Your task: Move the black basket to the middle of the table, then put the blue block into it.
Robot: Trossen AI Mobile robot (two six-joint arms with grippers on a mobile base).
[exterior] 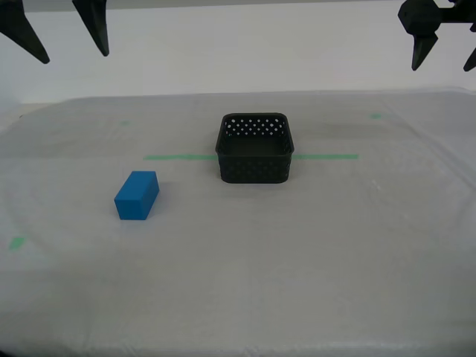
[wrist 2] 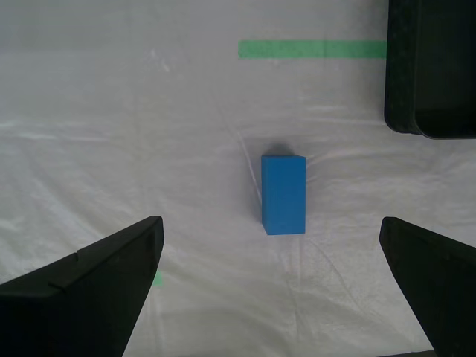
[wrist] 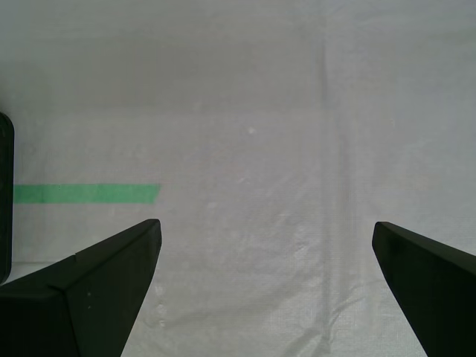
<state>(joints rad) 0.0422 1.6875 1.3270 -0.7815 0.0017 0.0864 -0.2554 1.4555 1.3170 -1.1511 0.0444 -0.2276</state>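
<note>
Blue block (exterior: 137, 195) lies flat, long axis toward the table's far edge; both hands spread wide.

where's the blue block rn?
The blue block lies on the table toward the exterior view's left, apart from the black basket and nearer the camera than the green tape line.

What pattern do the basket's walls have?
The black basket has walls perforated with rows of small round holes, clearest on its far inner wall in the exterior view.
</note>
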